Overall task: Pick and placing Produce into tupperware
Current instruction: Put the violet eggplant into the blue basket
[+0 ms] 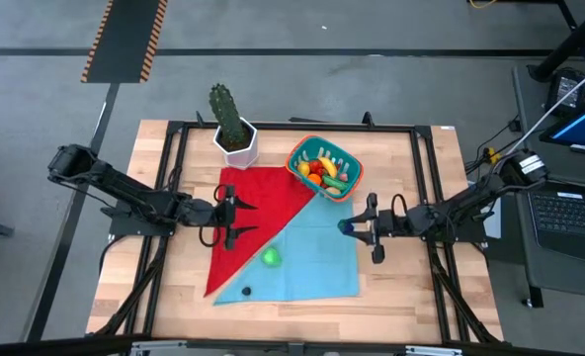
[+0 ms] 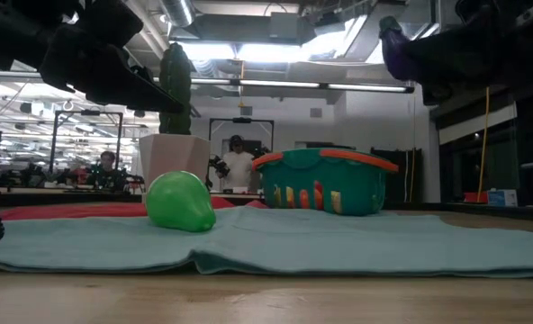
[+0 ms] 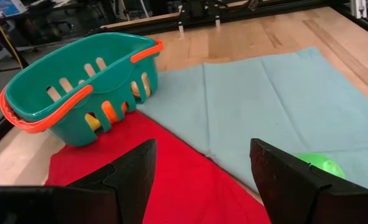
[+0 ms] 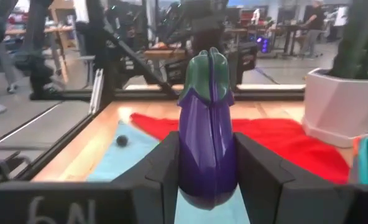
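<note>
The teal tupperware (image 1: 323, 168) with an orange rim stands at the far middle of the table and holds several small produce pieces. A green pear (image 1: 271, 256) and a small dark ball (image 1: 245, 292) lie on the light blue cloth (image 1: 317, 259). My right gripper (image 1: 352, 227) is shut on a purple eggplant (image 4: 207, 124), in the air to the near right of the tupperware. My left gripper (image 1: 245, 220) hangs open over the red cloth (image 1: 263, 198) with nothing between its fingers (image 3: 134, 177). The tupperware (image 3: 78, 87) and the pear (image 3: 321, 165) show ahead of it. My right gripper pinches the eggplant's purple body (image 4: 206, 171) between its two fingers (image 4: 162, 171), one on each side. The fingers come level from the table's right side. The eggplant stands roughly upright, green cap (image 4: 207, 65) up, lifted clear of the cloth.
A green cactus in a white pot (image 1: 235, 138) stands to the left of the tupperware at the table's far edge. Black frame rails (image 1: 426, 188) run along the table's sides. People and desks show in the room beyond.
</note>
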